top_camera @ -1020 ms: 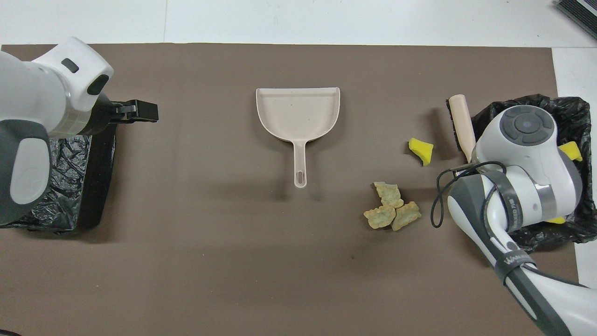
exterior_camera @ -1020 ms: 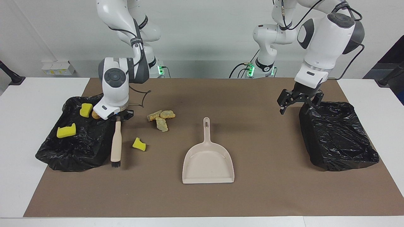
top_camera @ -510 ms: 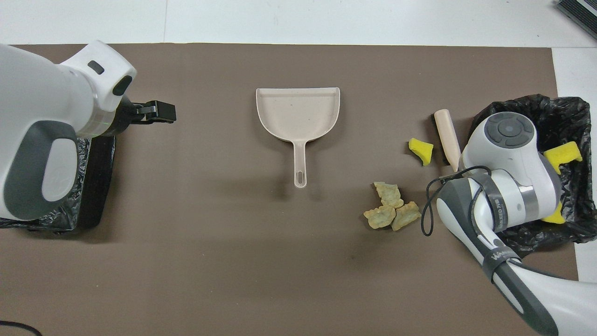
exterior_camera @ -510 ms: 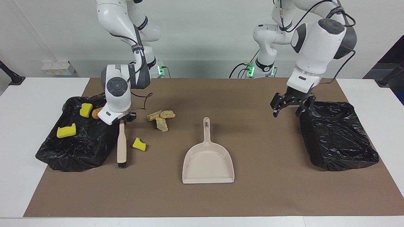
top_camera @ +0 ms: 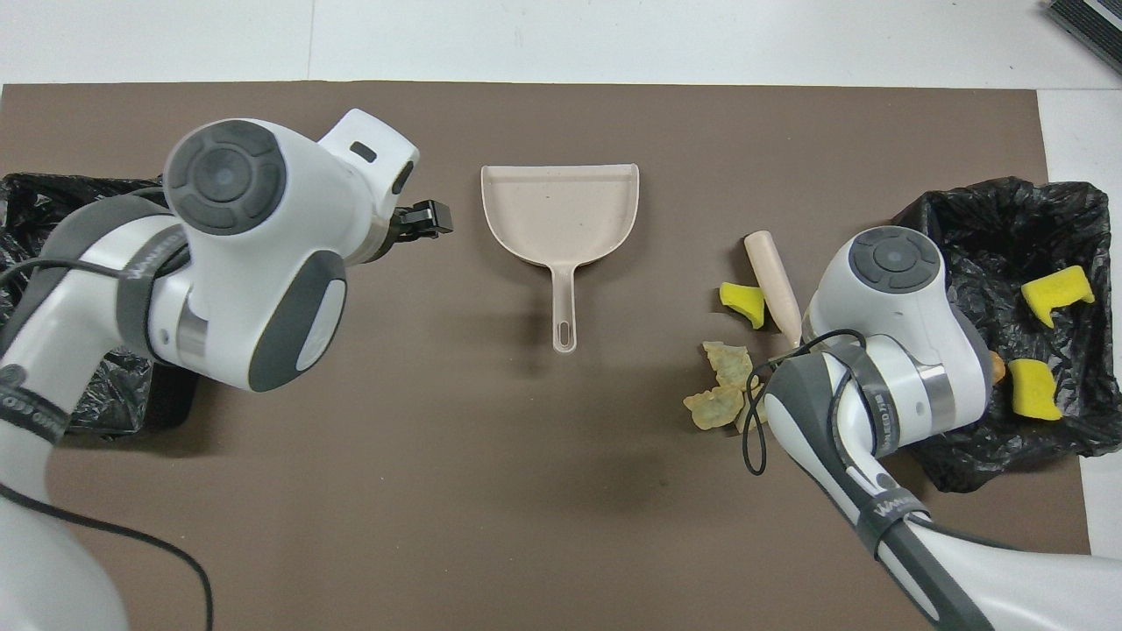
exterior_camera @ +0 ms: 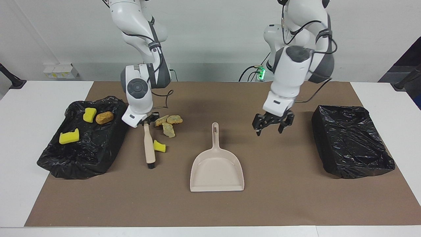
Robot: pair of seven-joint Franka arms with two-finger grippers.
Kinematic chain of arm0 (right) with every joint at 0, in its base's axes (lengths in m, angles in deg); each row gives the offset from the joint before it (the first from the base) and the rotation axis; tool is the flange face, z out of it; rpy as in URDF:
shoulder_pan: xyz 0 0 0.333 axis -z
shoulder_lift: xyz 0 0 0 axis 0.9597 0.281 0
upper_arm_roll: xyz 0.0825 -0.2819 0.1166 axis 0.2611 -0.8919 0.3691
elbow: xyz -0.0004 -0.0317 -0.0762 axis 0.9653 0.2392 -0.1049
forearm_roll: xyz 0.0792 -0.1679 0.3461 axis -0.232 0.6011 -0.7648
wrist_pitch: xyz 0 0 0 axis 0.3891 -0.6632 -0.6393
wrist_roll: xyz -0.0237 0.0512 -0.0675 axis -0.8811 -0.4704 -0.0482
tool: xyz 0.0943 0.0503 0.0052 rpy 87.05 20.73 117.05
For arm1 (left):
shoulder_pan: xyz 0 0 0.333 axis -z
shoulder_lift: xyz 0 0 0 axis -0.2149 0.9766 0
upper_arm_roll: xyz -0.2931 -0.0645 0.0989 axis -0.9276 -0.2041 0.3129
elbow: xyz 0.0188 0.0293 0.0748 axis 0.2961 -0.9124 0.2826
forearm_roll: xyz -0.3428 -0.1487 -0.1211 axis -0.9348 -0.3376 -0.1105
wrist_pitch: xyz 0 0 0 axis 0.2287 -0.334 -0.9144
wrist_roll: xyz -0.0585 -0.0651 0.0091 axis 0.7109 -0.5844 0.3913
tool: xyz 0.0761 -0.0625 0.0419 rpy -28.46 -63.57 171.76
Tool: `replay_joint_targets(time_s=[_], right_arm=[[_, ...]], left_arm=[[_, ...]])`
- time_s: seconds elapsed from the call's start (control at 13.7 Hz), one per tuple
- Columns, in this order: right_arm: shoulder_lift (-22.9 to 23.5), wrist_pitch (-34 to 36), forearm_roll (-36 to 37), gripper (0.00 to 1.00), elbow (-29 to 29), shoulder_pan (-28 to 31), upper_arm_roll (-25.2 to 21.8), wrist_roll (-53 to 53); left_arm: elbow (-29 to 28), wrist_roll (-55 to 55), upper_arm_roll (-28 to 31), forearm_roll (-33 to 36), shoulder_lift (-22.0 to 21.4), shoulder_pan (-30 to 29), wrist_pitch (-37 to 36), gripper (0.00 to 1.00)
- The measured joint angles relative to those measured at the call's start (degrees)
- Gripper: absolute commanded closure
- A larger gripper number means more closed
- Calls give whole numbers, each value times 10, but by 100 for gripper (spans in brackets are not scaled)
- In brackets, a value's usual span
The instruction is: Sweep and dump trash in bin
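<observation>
Both arms have swung toward the dustpan (exterior_camera: pixel 217 168): right gripper (exterior_camera: pixel 145 121), clenched on the brush (exterior_camera: pixel 149 144), nudges the trash (exterior_camera: pixel 168 125) at its three o'clock, left gripper (exterior_camera: pixel 272 124) hangs released, nothing swept or dumped.

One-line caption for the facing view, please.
Right gripper holds the brush against a yellow scrap; open left gripper hangs beside the dustpan.

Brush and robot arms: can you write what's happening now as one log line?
right gripper: shut on brush, beside yellow scrap | left gripper: open, near dustpan handle
</observation>
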Motion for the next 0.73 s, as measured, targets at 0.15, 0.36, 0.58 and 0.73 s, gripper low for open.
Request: replay_joint_targets(time_s=[0.15, 0.36, 0.58, 0.73], right_arm=[[-2, 9, 0, 100, -5, -3, -1, 40], [-3, 68, -1, 100, -50, 3, -3, 60], [-16, 114, -5, 100, -78, 16, -7, 50], [-28, 153, -5, 100, -79, 16, -7, -3]], left_arm=[[8, -33, 0, 0, 19, 26, 4, 0], [27, -75, -1, 0, 53, 65, 23, 0], [32, -82, -1, 0, 64, 87, 35, 0], [32, -82, -1, -1, 70, 90, 42, 0]])
